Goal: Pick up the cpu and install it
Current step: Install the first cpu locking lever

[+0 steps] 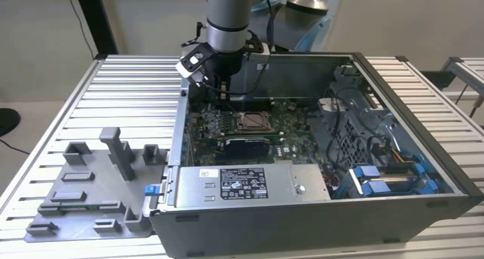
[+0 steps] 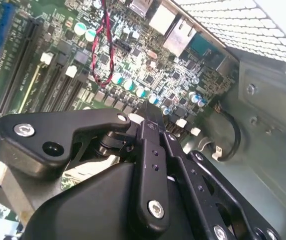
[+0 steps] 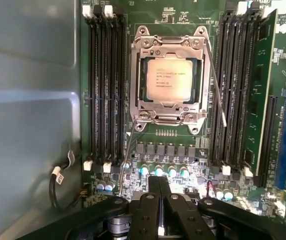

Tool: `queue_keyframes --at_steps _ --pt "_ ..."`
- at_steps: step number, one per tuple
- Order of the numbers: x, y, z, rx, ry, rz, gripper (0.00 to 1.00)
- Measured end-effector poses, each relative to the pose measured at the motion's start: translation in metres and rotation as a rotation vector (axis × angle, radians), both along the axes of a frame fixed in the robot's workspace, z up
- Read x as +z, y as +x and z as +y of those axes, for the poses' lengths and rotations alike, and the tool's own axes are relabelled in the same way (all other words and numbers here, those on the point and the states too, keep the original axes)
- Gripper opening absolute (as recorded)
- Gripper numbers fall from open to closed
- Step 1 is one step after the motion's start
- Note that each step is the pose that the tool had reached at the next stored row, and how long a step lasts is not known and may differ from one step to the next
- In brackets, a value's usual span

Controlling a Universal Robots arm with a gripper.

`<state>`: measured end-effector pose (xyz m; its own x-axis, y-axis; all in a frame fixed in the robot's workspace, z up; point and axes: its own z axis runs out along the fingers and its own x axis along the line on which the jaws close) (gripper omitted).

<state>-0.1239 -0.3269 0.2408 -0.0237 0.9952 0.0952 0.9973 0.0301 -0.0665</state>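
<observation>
The cpu (image 3: pixel 168 80) lies flat within the socket (image 3: pixel 168 45) frame, inside the open case (image 1: pixel 400 208) on the table (image 1: pixel 128 94). The gripper (image 3: pixel 158 181) hovers near the socket, jaws together and empty. Placement looks done; the wire levers (image 3: pixel 216 85) seem unlatched.

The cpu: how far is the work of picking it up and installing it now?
Looks done: the cpu lies flat in the socket frame on the motherboard. In hand: nothing; the gripper hangs over the board near the socket, fingers shut and empty. Left: two thin wire levers beside the frame seem to stand loose, so the locking may be unfinished; I cannot tell for sure.
</observation>
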Motion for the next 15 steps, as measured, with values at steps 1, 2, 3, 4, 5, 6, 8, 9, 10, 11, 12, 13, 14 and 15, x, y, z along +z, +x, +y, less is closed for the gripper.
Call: queue_keyframes --at_steps 1,2,3,4,5,6,8,9,10,11,12,13,14,15 --pt "-0.0002 -0.0005 0.0003 0.000 0.0036 -0.0071 0.00" --pt "-0.0006 -0.0013 0.0005 0.000 0.0070 -0.0140 0.00" --pt "-0.0011 -0.0029 0.0007 0.000 0.0087 -0.0204 0.00" --pt "-0.0022 -0.0051 0.0008 0.000 0.0092 -0.0252 0.00" --pt "-0.0035 -0.0077 0.0011 0.000 0.0092 -0.0278 0.00" --pt "-0.0050 -0.0101 0.0014 0.000 0.0094 -0.0284 0.00" --pt "-0.0083 -0.0122 0.0027 0.000 0.0093 -0.0290 0.00" --pt "-0.0091 -0.0122 0.0036 0.001 0.0091 -0.0295 0.00" --pt "-0.0094 -0.0123 0.0040 0.001 0.0105 -0.0320 0.00" --pt "-0.0096 -0.0123 0.0042 0.001 0.0137 -0.0369 0.00" --pt "-0.0098 -0.0122 0.0046 0.002 0.0184 -0.0428 0.00" --pt "-0.0100 -0.0122 0.0051 0.002 0.0228 -0.0465 0.00" --pt "-0.0104 -0.0123 0.0058 0.002 0.0251 -0.0482 0.00" --pt "-0.0106 -0.0134 0.0063 0.002 0.0254 -0.0489 0.00"
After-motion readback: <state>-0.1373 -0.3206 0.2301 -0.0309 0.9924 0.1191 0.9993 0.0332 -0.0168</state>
